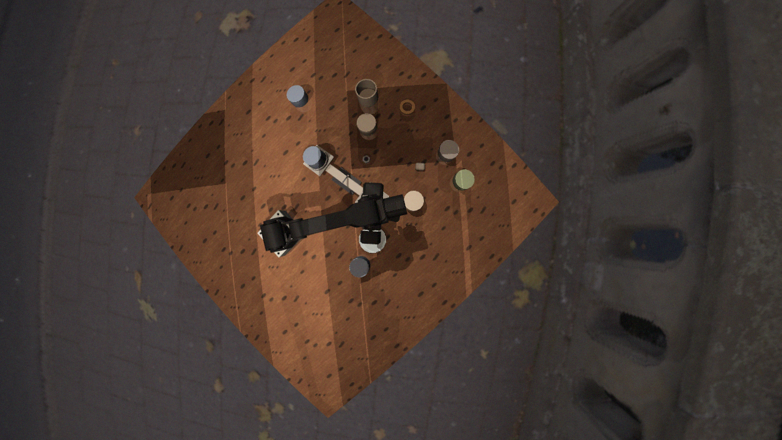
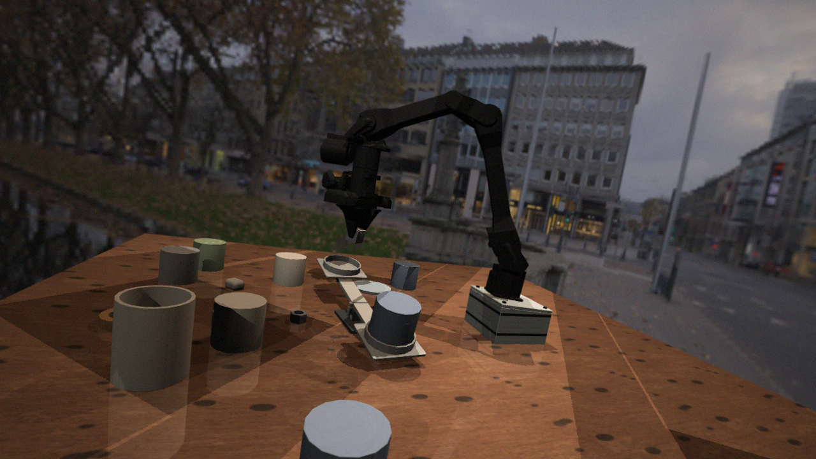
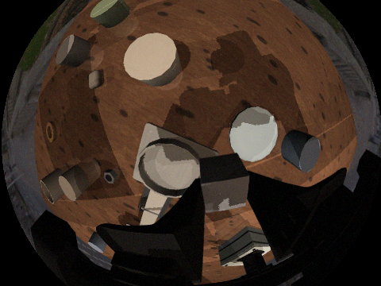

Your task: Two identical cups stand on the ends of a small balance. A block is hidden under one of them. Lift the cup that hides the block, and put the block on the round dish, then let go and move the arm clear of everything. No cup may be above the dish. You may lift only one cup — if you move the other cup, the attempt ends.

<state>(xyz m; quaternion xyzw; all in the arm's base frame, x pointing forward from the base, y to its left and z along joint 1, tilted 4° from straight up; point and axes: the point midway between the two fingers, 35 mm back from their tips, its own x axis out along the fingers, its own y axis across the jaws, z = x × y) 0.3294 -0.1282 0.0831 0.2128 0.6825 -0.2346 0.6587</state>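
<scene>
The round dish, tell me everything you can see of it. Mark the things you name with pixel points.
The round dish (image 1: 377, 247) (image 2: 373, 287) (image 3: 254, 137) is a thin, shallow disc, pale bluish white and smooth, its material uncertain. It lies flat on the table, part shaded, between the balance's bare pan and a dark blue-grey cylinder, touching neither. Nothing rests on it.

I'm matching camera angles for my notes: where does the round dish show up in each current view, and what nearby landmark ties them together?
Top: just below center, partly under the arm.
Exterior: the round dish is near the middle, behind the balance.
Wrist: right of center.
Shared landmark: the dark blue-gray cylinder beside it.
</scene>
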